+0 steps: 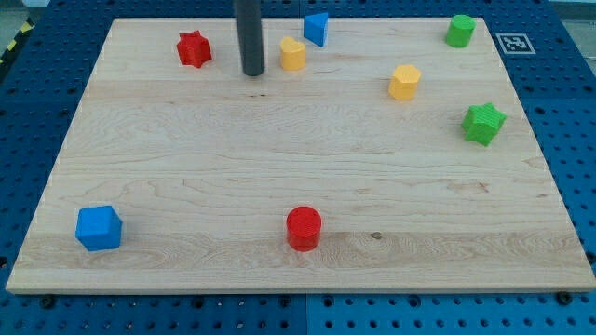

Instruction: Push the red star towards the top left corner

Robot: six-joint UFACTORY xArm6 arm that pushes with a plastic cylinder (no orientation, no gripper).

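Red star (194, 48) sits far left near the corner, my tip (252, 73) (plain rod, no fingers) right of it w/ gap; off-center push could spin it sideways off the board (279, 167).

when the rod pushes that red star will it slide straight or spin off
The red star looks small, rigid and low, so it should slide on the smooth wooden board rather than tip. Its points probably make it spin under off-centre contact. My tip stands apart, at its right.

Red star (194, 48) & cyl (304, 228); blue cube (99, 228); green star (483, 123); dark rod (250, 37).
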